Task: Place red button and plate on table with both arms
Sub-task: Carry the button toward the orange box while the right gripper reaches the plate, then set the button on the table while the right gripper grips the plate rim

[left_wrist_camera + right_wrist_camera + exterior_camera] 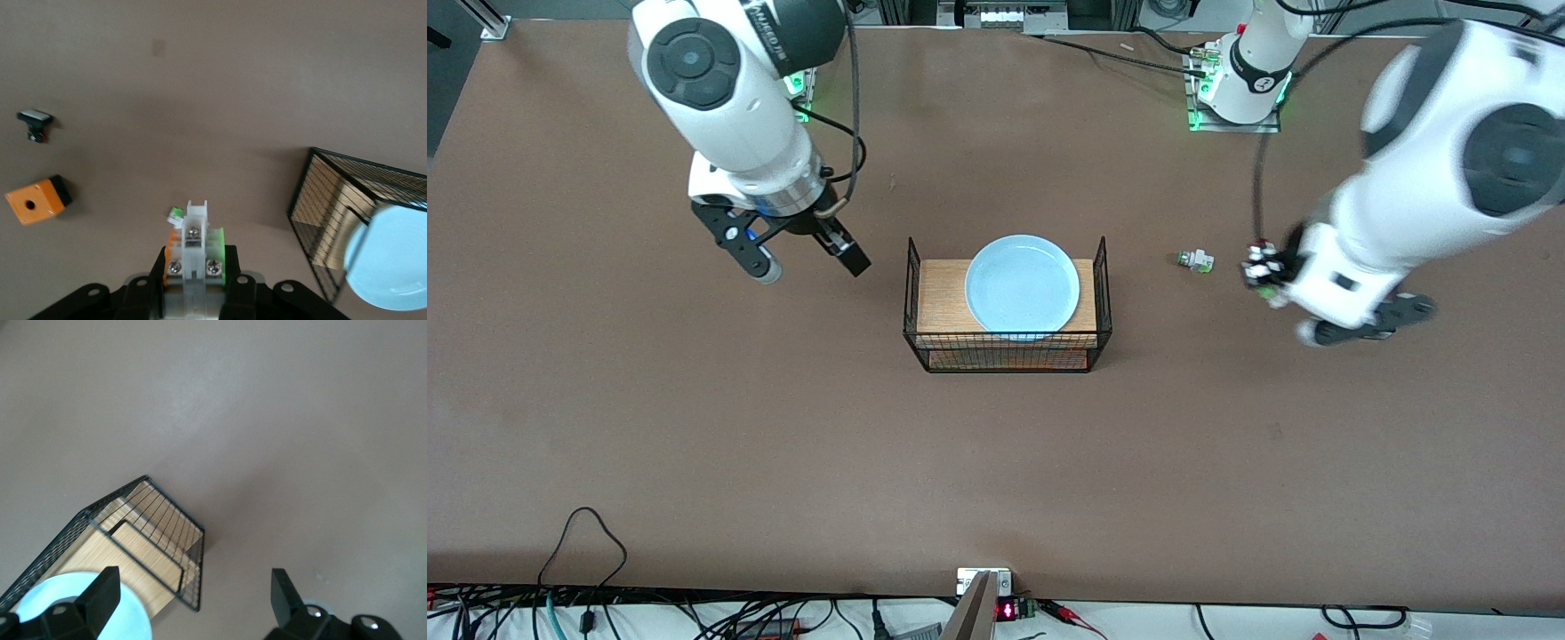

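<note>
Left gripper (1258, 271), jaws clamped on the red button (195, 248), hangs over the table (694, 444); right gripper (809, 258), jaws wide and empty, hovers beside the rack (1005, 347), plate (1022, 285) not yet lifted off.

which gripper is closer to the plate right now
Right. The right gripper hangs open over the table just beside the rack that carries the plate. The left gripper, shut on a button part, is farther off, toward the left arm's end.
</note>
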You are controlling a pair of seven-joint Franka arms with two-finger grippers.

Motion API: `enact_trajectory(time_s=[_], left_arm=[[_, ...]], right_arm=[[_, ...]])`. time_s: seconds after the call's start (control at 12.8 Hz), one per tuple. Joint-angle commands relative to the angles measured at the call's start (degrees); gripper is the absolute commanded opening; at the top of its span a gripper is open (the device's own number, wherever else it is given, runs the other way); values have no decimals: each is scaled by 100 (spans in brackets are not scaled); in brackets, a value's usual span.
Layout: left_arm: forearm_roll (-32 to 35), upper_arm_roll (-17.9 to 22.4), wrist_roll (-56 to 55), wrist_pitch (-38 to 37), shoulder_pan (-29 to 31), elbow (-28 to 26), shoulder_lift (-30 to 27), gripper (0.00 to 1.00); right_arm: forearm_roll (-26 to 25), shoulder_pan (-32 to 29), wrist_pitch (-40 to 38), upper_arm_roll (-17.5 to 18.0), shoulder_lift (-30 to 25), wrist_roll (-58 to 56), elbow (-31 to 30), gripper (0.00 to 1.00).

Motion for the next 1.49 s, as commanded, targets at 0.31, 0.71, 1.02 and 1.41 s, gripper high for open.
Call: enact_trajectory(time_s=[0.31,0.71,1.02,1.41], left_arm=[[198,-16,1626,-76,1149,-120,-10,0],[243,-8,2497,1072,1615,-1488,-246,0],[234,10,2700,2618,1739,-3114,-510,0],[278,45,3032,4413,1958,-4487,-493,0]], right_arm=[[-59,801,360,-49,555,1364,435,100],[-147,1074,510,-49,880,1525,435,100],[-1122,1593,519,-58,1171,1552,461,100],[-1123,1629,1290,-49,1637,2798,576,100]])
